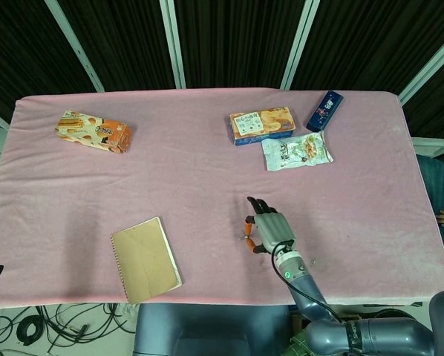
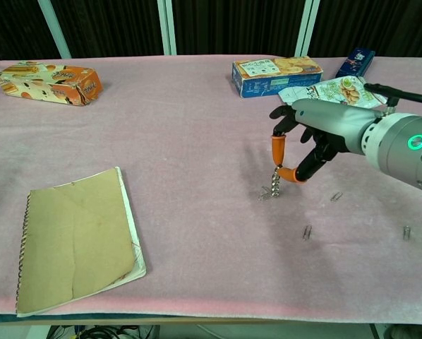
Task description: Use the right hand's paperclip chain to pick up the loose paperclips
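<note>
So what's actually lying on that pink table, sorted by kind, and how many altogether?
Snack boxes: 2, orange and blue
Snack packets: 2, white and dark blue
Notebooks: 1
Loose paperclips: 4 visible
Paperclip chains: 1, held by the right hand
Total: 10

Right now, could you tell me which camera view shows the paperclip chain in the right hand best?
The chest view: the paperclip chain hangs from the right hand, pinched between orange-tipped fingers, its lower end at the pink table. In the head view the hand largely hides it.
</note>
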Available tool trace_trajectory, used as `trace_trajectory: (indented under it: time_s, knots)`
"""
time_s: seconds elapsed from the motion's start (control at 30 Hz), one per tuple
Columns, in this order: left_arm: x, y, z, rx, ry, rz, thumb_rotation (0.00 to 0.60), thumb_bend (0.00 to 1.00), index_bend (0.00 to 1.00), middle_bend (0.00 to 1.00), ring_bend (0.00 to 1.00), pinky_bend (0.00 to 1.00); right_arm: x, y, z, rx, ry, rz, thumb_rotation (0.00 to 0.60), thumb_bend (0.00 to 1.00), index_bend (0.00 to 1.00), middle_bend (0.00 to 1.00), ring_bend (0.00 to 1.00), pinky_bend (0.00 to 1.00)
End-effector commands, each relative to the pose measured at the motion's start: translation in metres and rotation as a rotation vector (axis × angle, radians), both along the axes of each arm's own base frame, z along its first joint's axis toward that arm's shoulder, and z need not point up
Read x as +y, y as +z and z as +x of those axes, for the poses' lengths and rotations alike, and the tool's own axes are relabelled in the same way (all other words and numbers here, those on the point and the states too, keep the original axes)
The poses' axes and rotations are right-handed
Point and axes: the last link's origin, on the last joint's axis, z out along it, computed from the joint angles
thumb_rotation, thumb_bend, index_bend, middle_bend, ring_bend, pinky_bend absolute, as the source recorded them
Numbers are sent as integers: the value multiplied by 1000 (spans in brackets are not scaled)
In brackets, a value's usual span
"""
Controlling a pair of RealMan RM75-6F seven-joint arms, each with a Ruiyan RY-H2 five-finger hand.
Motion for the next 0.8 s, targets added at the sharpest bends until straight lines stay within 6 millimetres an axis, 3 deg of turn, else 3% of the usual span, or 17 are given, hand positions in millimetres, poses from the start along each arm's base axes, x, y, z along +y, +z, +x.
trace_trajectory:
  time_s: [0.03, 0.43, 0.8]
  knots:
    - [0, 0, 0, 1, 1, -1, 600, 224, 30, 0, 0, 0, -2, 0, -1, 4, -4, -3, 600, 316, 571, 0, 5, 187]
    - [0, 0, 0, 1, 2, 1, 600, 224, 30, 0, 0, 0, -6, 5, -1, -5, -12, -15, 600, 316, 571, 0, 6, 187]
    - [0, -1, 0, 3, 2, 1, 600, 224, 30, 0, 0, 0, 2, 27, -8, -1, -22, -22, 600, 317, 571, 0, 6, 187]
